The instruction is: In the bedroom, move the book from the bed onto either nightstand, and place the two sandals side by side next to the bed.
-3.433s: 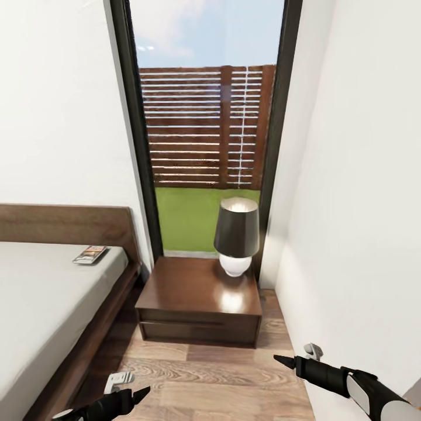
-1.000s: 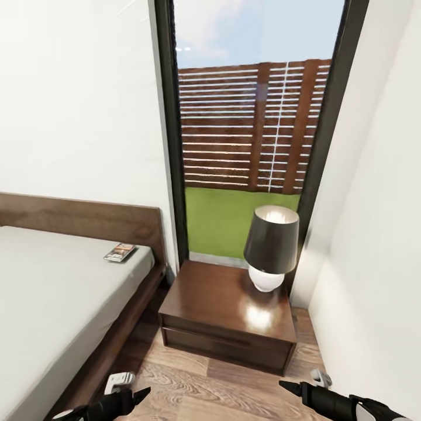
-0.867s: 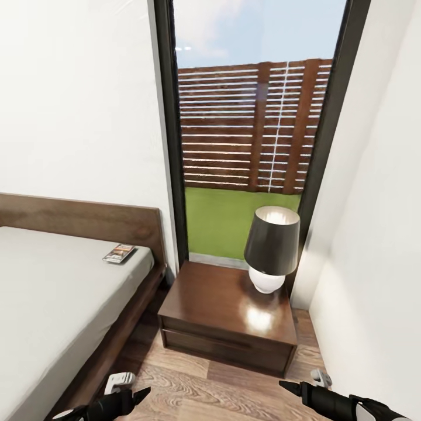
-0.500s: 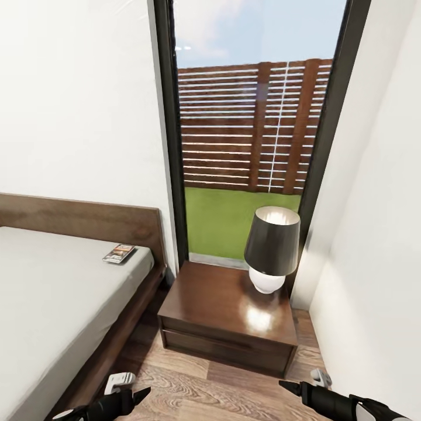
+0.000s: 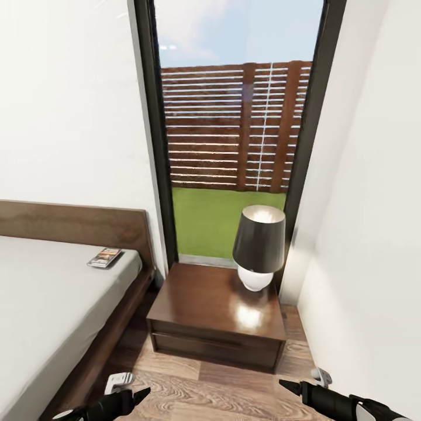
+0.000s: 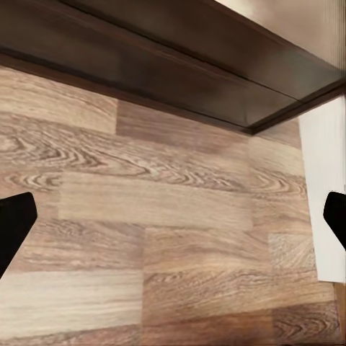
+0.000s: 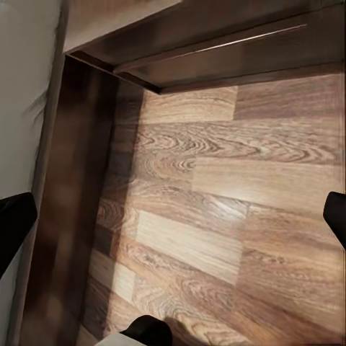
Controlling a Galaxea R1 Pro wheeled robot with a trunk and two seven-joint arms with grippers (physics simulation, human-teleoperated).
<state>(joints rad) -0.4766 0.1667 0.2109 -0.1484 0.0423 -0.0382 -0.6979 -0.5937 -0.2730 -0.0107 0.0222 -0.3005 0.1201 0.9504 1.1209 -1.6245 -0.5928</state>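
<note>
The book [image 5: 106,257] lies flat on the pale grey mattress near the headboard corner of the bed [image 5: 52,304]. A dark brown nightstand [image 5: 199,304] stands right of the bed, under the tall window. My left gripper [image 5: 139,395] hovers low over the plank floor beside the bed frame. Further right, my right gripper [image 5: 287,386] hangs over the floor in front of the nightstand. In the wrist views both the left gripper [image 6: 173,223] and the right gripper [image 7: 173,216] are open with bare floor between the fingertips. The sandals are out of view.
A lamp [image 5: 258,245] with a dark shade and white base stands on the nightstand's right rear part. A white wall [image 5: 374,245] runs close along the right. The floor strip [image 5: 210,386] between bed, nightstand and wall is narrow.
The whole picture has slid a little to the left over the last half second, so the camera has turned. Both grippers keep their places in the picture and stay open.
</note>
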